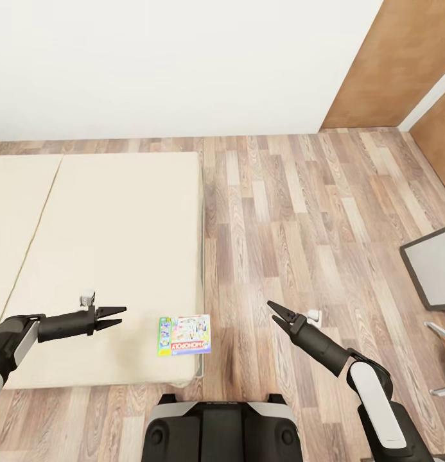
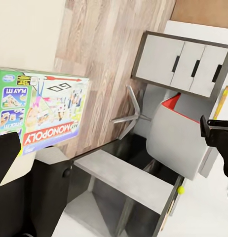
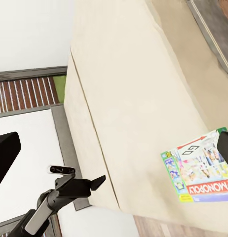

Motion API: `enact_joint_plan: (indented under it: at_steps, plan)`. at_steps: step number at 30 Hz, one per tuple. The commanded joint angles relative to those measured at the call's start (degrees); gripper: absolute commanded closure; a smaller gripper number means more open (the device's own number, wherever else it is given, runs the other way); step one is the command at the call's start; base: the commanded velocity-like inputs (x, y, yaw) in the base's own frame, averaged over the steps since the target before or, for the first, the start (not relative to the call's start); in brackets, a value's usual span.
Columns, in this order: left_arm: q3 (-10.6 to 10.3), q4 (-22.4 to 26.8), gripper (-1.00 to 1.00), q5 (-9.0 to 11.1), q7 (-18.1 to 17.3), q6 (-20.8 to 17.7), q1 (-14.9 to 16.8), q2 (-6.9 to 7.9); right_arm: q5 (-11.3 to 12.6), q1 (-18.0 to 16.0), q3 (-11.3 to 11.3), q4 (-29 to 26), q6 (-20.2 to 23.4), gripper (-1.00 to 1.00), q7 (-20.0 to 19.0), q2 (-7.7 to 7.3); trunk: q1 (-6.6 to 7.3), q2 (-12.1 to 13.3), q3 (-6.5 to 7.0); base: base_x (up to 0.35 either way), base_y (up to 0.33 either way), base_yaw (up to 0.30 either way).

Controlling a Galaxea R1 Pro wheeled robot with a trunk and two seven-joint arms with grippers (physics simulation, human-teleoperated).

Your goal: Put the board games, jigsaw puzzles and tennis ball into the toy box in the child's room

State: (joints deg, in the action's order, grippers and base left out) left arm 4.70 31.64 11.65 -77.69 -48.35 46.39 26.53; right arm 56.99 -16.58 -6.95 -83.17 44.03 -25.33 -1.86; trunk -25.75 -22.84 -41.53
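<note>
A board game (image 1: 183, 335), a flat Monopoly box with a green edge, lies on the beige bed (image 1: 106, 244) near its front right corner. It also shows in the left wrist view (image 2: 45, 111) and the right wrist view (image 3: 200, 168). My left gripper (image 1: 116, 316) hovers open over the sheet, a short way left of the box. My right gripper (image 1: 278, 313) is open above the wood floor, to the right of the bed's edge. Neither holds anything. A tiny yellow-green ball (image 2: 181, 189) sits at the edge of a grey surface.
A dark-framed grey top (image 1: 434, 266) juts in at the right, with metal chair legs (image 1: 440, 330) below it. A grey drawer unit (image 2: 180, 61) and a grey and red chair (image 2: 173, 133) stand beyond. A brown door (image 1: 389, 64) is at the back right.
</note>
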Motion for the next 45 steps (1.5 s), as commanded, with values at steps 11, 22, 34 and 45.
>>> enact_joint_plan:
  at_steps: [11, 22, 34, 45]
  plan:
    - [0.0, 0.0, -1.00, 0.1, 0.0, -0.5, 0.0, -0.06, 0.0, 0.0, -0.1, 0.0, 0.4, -1.00, -0.1, 0.01, -0.04, -0.1, 0.97, 0.000, 0.000, 0.000]
    - [0.0, 0.0, -1.00, 0.0, 0.1, -0.5, 0.0, -0.08, 0.0, 0.0, -0.1, 0.2, 0.3, -1.00, -0.1, 0.01, -0.04, -0.1, 2.01, 0.000, 0.000, 0.000]
    - [0.0, 0.0, -1.00, 0.0, 0.2, -0.6, 0.0, -0.10, 0.0, 0.0, -0.1, 0.2, 0.3, -1.00, -0.1, 0.06, -0.04, -0.1, 3.14, 0.000, 0.000, 0.000]
    - [0.0, 0.0, -1.00, 0.0, 0.4, -0.6, 0.0, -0.16, 0.0, 0.0, -0.1, 0.3, 0.3, -1.00, -0.1, 0.16, -0.04, -0.1, 4.18, 0.000, 0.000, 0.000]
